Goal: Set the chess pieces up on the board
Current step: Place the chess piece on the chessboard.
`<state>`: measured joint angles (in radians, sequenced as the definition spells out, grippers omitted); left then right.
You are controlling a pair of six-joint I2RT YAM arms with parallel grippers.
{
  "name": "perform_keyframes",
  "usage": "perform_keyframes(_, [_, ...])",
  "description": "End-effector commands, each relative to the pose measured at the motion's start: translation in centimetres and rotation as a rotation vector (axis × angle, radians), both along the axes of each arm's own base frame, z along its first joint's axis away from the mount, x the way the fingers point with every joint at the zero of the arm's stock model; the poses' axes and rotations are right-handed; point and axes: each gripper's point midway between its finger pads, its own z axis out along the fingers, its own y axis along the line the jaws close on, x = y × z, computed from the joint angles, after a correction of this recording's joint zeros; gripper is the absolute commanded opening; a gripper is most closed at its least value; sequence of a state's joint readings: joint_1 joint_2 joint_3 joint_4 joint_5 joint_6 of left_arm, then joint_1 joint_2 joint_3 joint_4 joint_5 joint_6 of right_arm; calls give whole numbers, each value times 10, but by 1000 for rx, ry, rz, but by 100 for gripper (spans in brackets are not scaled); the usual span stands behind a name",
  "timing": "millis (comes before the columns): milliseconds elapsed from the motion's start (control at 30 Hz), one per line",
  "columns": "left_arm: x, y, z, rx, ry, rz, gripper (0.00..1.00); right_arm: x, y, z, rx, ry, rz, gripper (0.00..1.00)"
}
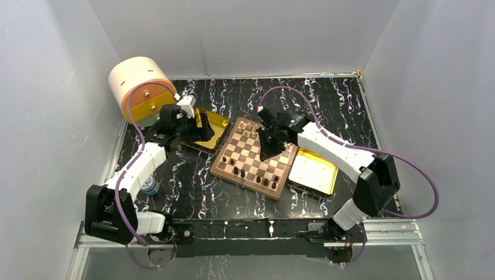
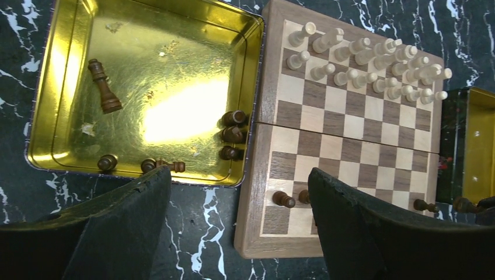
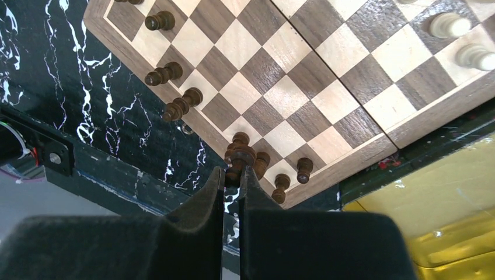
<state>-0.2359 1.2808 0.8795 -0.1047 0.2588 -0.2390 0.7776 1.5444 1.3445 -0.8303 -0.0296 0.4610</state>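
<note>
well, we find the board (image 1: 245, 157) lying askew in the middle of the black marbled surface (image 1: 333, 105). the left tray (image 1: 215, 122), of shiny gold, sits just beside one side of it and the right tray (image 1: 315, 172) just beside the other. a cream and orange drum (image 1: 140, 84) stands in the far left corner.

the left claw (image 2: 239, 175) hangs over the near rim of the left tray and the board's edge. its fingers (image 2: 117, 227) are spread wide apart, gripping nothing. inside that tray lie several dark pieces (image 2: 232, 135). three are lined up against the wall next to the board, a tall one (image 2: 104, 86) lies flat and alone toward the far side, and a few more (image 2: 107, 162) sit along the near wall, partly hidden by a finger, so we cannot count them surely. the light pieces (image 2: 373, 64) stand upright in two rows at the board's far end.

the right claw (image 3: 232, 175) is over the opposite end of the board, its fingers (image 3: 198, 216) pressed together and clamped on a dark piece (image 3: 239, 156). that piece pokes out from the tips above a square near the board's corner, and we cannot tell whether it touches the square. just beside the tips four dark pieces stand on the board's last rows. four more (image 3: 163, 74) stand farther along the same edge, apart from one another.
</note>
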Motion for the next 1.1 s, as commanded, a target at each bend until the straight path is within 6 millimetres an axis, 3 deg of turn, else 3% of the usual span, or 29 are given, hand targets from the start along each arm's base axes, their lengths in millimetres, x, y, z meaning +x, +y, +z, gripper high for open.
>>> perform_keyframes(0, [1, 8, 10, 51, -51, 7, 84, 10, 19, 12, 73, 6, 27, 1])
perform_keyframes(567, [-1, 10, 14, 62, -58, 11, 84, 26, 21, -55, -36, 100, 12, 10])
perform_keyframes(1067, [-1, 10, 14, 62, -56, 8, 84, 27, 26, -75, -45, 135, 22, 20])
